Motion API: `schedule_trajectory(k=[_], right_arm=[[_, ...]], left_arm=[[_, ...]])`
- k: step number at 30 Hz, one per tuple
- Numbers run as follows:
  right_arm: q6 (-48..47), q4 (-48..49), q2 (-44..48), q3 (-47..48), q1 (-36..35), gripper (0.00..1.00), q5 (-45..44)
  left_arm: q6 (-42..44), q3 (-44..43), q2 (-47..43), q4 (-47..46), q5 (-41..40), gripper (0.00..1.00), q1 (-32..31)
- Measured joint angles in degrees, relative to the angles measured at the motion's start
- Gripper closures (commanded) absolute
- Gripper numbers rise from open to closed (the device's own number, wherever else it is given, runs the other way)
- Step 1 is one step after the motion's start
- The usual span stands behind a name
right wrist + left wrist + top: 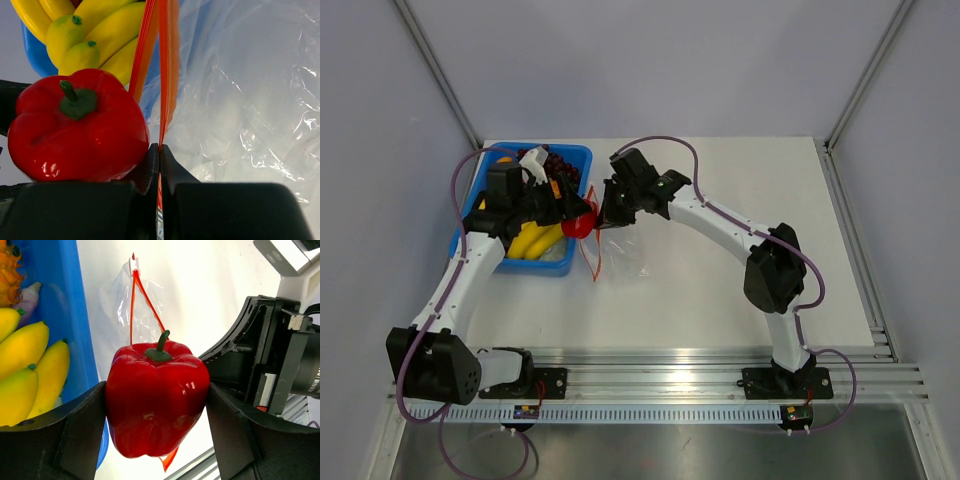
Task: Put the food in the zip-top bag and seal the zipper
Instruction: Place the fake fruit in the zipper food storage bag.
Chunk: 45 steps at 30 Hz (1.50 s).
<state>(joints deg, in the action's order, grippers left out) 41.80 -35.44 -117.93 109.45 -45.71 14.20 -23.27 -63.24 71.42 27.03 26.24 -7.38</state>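
My left gripper (pixel 157 407) clamps the glossy red toy pepper (pixel 155 390) beside the clear crinkly bag (pixel 250 100), my right gripper (pixel 160 152) pinches its red-orange zipper strip (pixel 167 60); next I must steer the pepper between the lips.

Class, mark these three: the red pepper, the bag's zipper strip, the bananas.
red toy pepper (pixel 155 400), left wrist view, glossy front face
zipper strip (pixel 167 65), right wrist view, middle of the orange band
toy bananas (pixel 22 350), left wrist view, side of one banana

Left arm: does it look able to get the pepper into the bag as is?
Probably not cleanly. Nothing stands between the pepper in the left gripper and the bag, but the right gripper pinches the zipper, whose strips part only narrowly.
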Motion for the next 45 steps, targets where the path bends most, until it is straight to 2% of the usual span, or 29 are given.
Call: schedule_trajectory(k=[19, 45], right_arm=[[2.86, 1.86, 0.02, -1.14, 0.31, 0.99, 0.63], [5.84, 5.88, 1.33, -0.63, 0.31, 1.0, 7.82]], left_arm=[[0.76, 0.02, 1.9, -0.15, -2.34, 0.6, 0.0], [1.99, -0.04, 4.87, 1.66, -6.21, 0.62, -0.42]])
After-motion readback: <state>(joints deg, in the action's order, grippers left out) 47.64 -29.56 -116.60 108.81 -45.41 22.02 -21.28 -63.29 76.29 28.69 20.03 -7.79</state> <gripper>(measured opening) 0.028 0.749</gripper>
